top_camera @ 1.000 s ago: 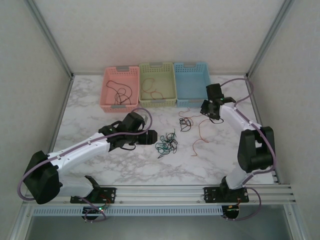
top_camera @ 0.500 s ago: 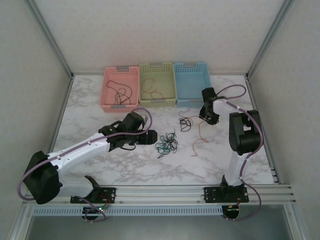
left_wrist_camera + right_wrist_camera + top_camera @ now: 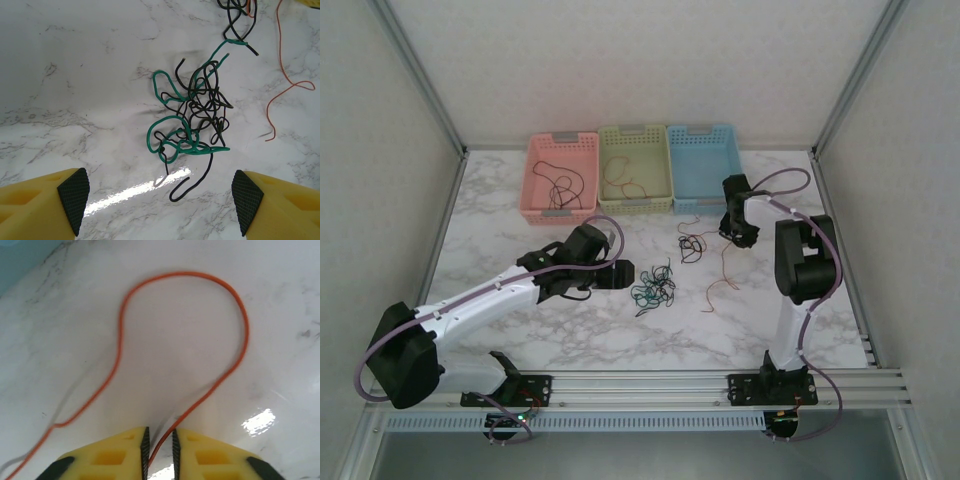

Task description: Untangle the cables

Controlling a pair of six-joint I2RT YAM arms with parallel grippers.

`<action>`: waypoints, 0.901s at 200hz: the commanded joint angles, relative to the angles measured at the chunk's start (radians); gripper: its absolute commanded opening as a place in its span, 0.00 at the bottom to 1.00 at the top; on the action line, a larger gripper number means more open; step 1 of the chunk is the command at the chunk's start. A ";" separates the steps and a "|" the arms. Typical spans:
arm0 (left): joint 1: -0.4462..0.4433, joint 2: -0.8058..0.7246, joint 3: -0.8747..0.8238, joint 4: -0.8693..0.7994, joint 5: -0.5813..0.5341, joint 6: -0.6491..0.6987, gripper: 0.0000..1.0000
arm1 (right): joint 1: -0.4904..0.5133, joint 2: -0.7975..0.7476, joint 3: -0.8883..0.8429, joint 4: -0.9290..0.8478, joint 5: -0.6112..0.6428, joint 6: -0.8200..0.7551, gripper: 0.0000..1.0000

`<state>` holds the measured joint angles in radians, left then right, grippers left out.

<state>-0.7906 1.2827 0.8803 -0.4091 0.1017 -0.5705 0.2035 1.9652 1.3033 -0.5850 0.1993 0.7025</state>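
Bendy wires (image 3: 195, 112) on shiny marble worktop (image 3: 520, 200)
Left gripper (image 3: 160, 200) wide; right gripper (image 3: 160, 447) pinches orange wire (image 3: 120, 320). Pink basket (image 3: 532, 185) holds black wire (image 3: 563, 185).

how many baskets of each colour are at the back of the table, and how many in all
pink basket: 1
green basket: 1
blue basket: 1
total: 3
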 commanded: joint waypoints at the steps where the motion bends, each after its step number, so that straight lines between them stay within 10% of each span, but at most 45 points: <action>1: -0.007 -0.008 -0.009 -0.016 -0.012 0.017 0.78 | 0.002 -0.027 -0.042 0.013 -0.039 0.005 0.12; 128: -0.009 0.026 -0.003 0.017 0.002 0.011 0.78 | 0.012 -0.780 -0.042 0.135 -0.163 -0.179 0.00; 180: -0.010 0.037 -0.005 0.032 0.006 0.002 0.78 | 0.011 -0.850 0.134 0.290 -0.319 -0.210 0.00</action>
<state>-0.7906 1.3041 0.8803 -0.3962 0.1028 -0.5694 0.2100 1.0992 1.3586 -0.3904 -0.0330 0.5304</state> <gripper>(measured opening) 0.778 0.039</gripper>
